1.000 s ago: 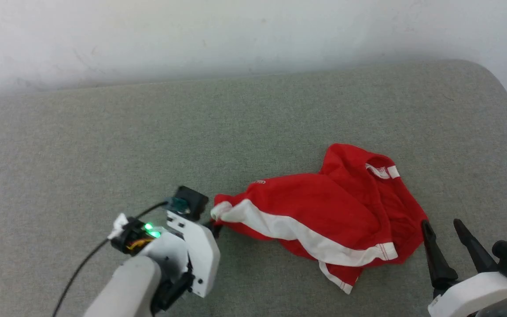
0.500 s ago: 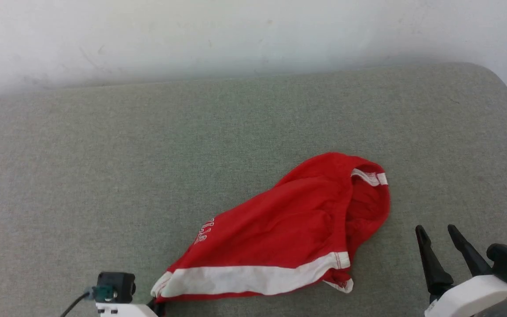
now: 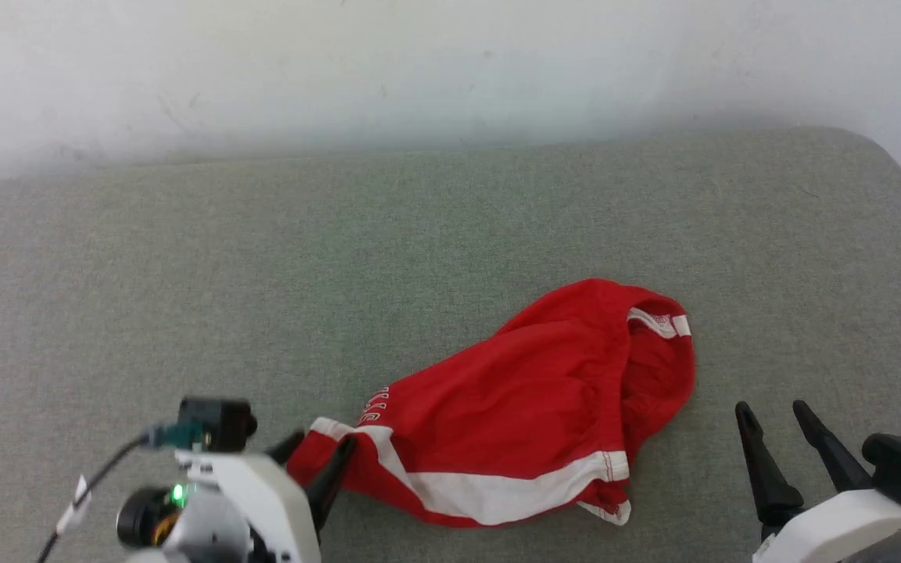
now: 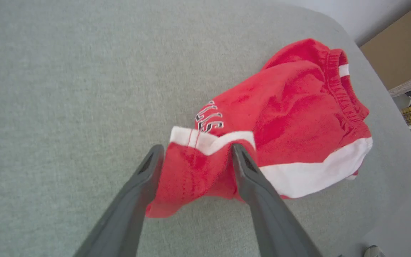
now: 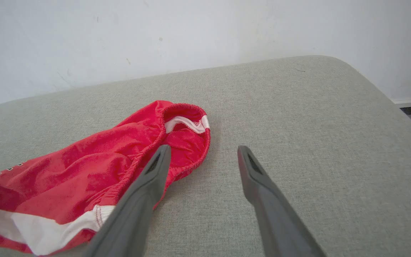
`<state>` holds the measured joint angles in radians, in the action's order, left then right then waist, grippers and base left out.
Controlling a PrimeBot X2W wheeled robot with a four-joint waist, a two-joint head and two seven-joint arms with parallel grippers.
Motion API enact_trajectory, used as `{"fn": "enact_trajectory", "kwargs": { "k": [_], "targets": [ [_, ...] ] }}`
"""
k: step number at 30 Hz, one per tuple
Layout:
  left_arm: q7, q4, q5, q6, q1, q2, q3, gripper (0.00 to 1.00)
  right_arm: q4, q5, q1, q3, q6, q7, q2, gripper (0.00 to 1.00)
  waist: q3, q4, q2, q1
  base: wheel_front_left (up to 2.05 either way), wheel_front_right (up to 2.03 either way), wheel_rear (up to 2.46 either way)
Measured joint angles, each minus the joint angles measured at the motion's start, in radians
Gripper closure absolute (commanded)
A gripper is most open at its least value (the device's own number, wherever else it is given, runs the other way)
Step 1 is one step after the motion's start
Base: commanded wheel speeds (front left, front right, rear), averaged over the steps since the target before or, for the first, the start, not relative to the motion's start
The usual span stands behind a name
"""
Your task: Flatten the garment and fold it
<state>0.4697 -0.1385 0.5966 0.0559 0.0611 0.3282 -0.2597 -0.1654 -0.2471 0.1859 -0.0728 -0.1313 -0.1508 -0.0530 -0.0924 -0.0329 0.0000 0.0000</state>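
**Wall** (image 3: 419,62): pale and plain, behind the work.

**Table** (image 3: 263,258): grey cloth-covered top with a rounded far-right corner.

**Garment** (image 3: 529,391): red shorts, one item. It lies crumpled on the near middle of the table, between the two grippers. The waistband (image 5: 186,107) gapes at the right end and a white stripe (image 3: 513,489) runs along the near edge. Not flat, not folded.

**Right gripper** (image 3: 769,408): fingers spread, empty, near the waistband end, clear of the cloth in the head view.

**Left gripper** (image 4: 195,150): fingers spread, released. The hem corner sits bunched between them, unpinched.

**Lettering** (image 4: 209,119): small, beside that hem.

**Risk (judged):** the bunched corner may snag a finger if the arm pulls away. A re-grasp may take both thin layers, setting creases into the fold.
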Motion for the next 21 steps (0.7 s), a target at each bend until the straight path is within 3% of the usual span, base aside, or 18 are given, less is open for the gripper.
{"fn": "enact_trajectory", "kwargs": {
  "k": [7,14,21],
  "targets": [
    [0.065,0.048,-0.021,-0.08,-0.275,0.004,-0.062,0.0,-0.011,0.0,-0.003,0.026,0.0,-0.008,-0.002,0.0,-0.004,-0.021,0.0,0.0,0.0,0.0,0.0],
    [0.163,0.274,-0.042,-0.152,-0.448,-0.031,-0.197,0.0,-0.012,-0.001,-0.025,0.05,0.0,-0.007,-0.007,0.0,-0.02,-0.067,0.0,0.0,0.0,0.0,0.0],
    [0.185,0.473,-0.079,-0.17,-0.501,-0.042,-0.308,0.0,0.009,-0.013,-0.042,0.059,0.0,0.006,-0.007,0.0,-0.053,-0.119,0.0,0.0,0.0,0.0,0.0]
  ]
}}
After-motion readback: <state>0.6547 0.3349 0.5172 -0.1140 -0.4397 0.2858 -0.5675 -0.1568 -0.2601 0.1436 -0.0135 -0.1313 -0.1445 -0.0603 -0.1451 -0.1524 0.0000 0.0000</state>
